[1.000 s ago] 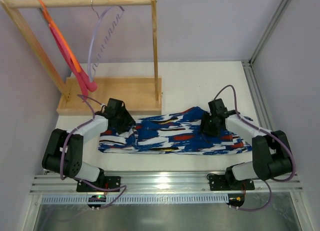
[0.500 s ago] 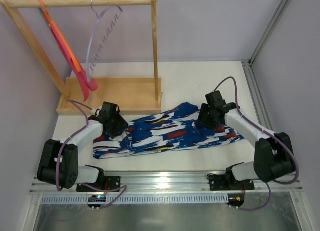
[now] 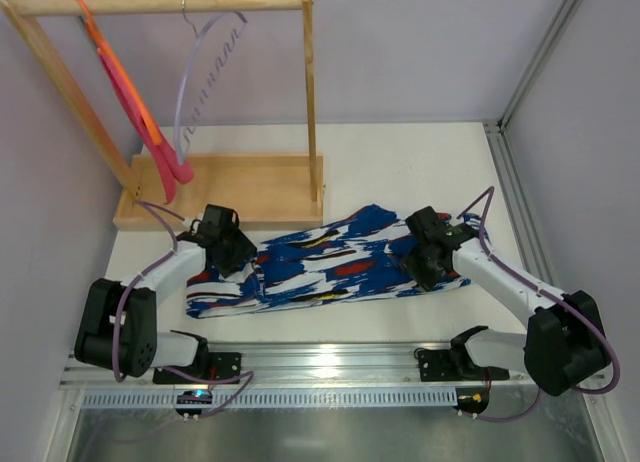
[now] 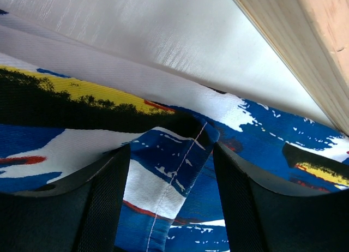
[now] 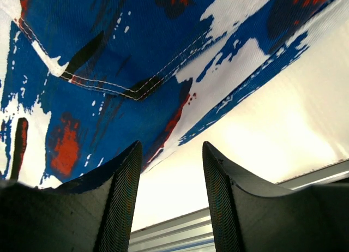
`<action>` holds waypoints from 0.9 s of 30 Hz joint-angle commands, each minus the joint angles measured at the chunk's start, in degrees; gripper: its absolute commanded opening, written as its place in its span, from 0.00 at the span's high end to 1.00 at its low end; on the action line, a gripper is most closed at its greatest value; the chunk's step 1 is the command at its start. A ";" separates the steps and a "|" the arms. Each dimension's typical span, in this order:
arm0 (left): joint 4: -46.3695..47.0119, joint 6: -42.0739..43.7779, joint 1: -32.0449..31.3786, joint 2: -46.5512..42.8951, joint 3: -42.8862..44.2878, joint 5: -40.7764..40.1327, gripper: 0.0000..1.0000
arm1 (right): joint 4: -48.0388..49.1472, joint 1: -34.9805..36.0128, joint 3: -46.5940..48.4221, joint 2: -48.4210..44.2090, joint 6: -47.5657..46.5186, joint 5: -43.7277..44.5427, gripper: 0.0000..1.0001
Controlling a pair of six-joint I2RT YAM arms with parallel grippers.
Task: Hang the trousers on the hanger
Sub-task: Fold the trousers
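Observation:
The printed trousers (image 3: 330, 267) lie spread across the table, left to right, in front of the arms. My left gripper (image 3: 228, 250) is at their left end. In the left wrist view a stitched fold of the trousers (image 4: 174, 181) stands between its fingers (image 4: 103, 203), and the gripper (image 4: 172, 148) is part open around that fold. My right gripper (image 3: 432, 267) sits at the trousers' right end, open. In the right wrist view it (image 5: 171, 148) has the cloth edge and bare table between its fingertips. The pale hanger (image 3: 205, 72) hangs from the wooden rail at the back left.
A wooden rack stands on a base board (image 3: 240, 187) behind the trousers; its edge (image 4: 322, 45) lies close to my left gripper. An orange hanger (image 3: 125, 87) with pink-red cloth (image 3: 165, 167) hangs left of the pale one. An aluminium rail (image 3: 330, 367) runs along the near edge.
The trousers slid slightly left and their right end drew in. My right gripper rose a little, and its jaws narrowed a little. The left gripper shifted left, then stayed.

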 commanded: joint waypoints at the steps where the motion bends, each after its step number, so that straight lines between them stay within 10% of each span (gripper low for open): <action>1: -0.37 0.23 0.44 1.67 -3.61 -1.33 0.36 | 1.09 2.81 0.46 1.40 9.92 2.46 0.49; 9: 0.24 -0.38 0.44 1.76 -5.11 -1.33 0.36 | 5.92 6.07 -0.68 7.04 14.50 2.11 0.50; 16: -1.16 -0.65 0.44 2.98 -4.49 -4.75 0.36 | 3.82 5.98 -3.84 3.09 14.42 7.91 0.96; 27: -4.15 -0.91 0.88 6.51 -2.03 -7.65 0.35 | -7.53 6.07 -5.77 0.01 11.69 16.00 0.96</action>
